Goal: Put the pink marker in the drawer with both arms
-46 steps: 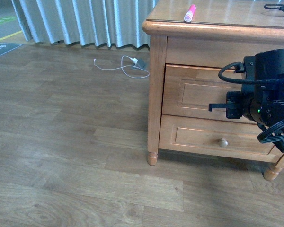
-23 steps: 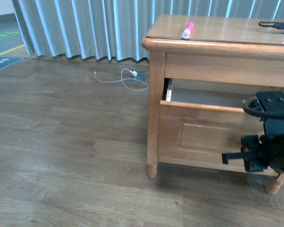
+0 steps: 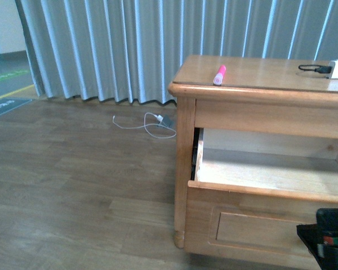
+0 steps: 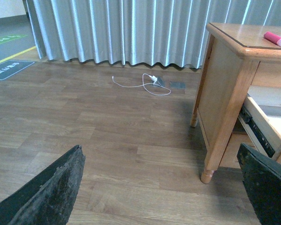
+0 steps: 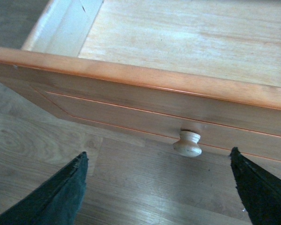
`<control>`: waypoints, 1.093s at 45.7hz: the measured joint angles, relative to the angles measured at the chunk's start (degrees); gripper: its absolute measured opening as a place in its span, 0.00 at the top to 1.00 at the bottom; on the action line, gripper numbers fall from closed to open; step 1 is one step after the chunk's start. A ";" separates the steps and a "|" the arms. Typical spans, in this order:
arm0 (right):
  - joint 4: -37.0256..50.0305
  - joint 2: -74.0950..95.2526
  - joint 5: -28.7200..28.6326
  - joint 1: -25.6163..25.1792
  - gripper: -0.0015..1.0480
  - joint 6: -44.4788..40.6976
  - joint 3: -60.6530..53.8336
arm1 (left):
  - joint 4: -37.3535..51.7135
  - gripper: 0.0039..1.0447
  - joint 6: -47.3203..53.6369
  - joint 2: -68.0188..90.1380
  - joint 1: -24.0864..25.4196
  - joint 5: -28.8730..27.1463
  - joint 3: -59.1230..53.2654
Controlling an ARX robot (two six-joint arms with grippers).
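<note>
The pink marker (image 3: 219,74) lies on the dresser top (image 3: 259,73) near its left front corner; it also shows in the left wrist view (image 4: 276,40). The top drawer (image 3: 270,191) is pulled out, its pale wood inside bare. In the right wrist view the drawer front (image 5: 131,101) and its round knob (image 5: 188,143) sit just ahead of my open right gripper (image 5: 161,197), which holds nothing. Only a bit of the right arm (image 3: 329,236) shows in the front view. My left gripper (image 4: 161,192) is open and empty over the floor, left of the dresser leg (image 4: 207,176).
A white charger with cable (image 3: 158,121) lies on the wood floor by the grey curtain (image 3: 129,45). A black cable and a white block (image 3: 327,68) sit at the dresser top's right end.
The drawer has gone from shut to pulled well out. The right arm has dropped back and down, out of most of the front view. The camera view has risen.
</note>
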 joint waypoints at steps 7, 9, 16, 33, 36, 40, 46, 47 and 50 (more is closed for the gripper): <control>-8.35 -14.34 -1.70 -1.46 0.09 1.75 -2.08 | 0.00 0.06 0.00 0.00 0.00 0.00 0.00; -10.93 -18.40 -2.25 -1.95 0.08 2.16 -2.34 | 0.00 0.06 0.00 0.00 0.00 0.00 0.00; -23.30 -37.40 -5.38 -4.48 0.08 4.24 -3.06 | 0.00 0.06 0.00 0.00 0.00 0.00 0.00; -6.95 -53.48 5.31 -6.67 0.28 -1.05 -13.57 | -0.02 0.06 0.00 0.00 0.00 -0.02 0.00; -4.52 -55.17 2.54 -9.77 0.38 -3.85 -15.04 | -0.02 0.06 0.00 0.00 0.00 0.02 0.00; -4.35 -57.09 2.14 -11.67 0.55 -6.27 -16.72 | -0.02 0.06 0.00 0.00 0.00 -0.02 0.00; -4.68 -58.77 1.77 -11.76 0.63 -7.45 -18.71 | -0.02 0.06 0.00 0.00 0.00 0.00 0.00; -4.68 -58.86 1.79 -11.78 0.60 -7.45 -18.78 | -0.02 0.06 0.00 0.00 0.00 0.00 0.00; -4.68 -59.06 1.77 -11.82 0.48 -7.54 -18.78 | -0.02 0.06 0.00 0.00 0.00 0.00 0.00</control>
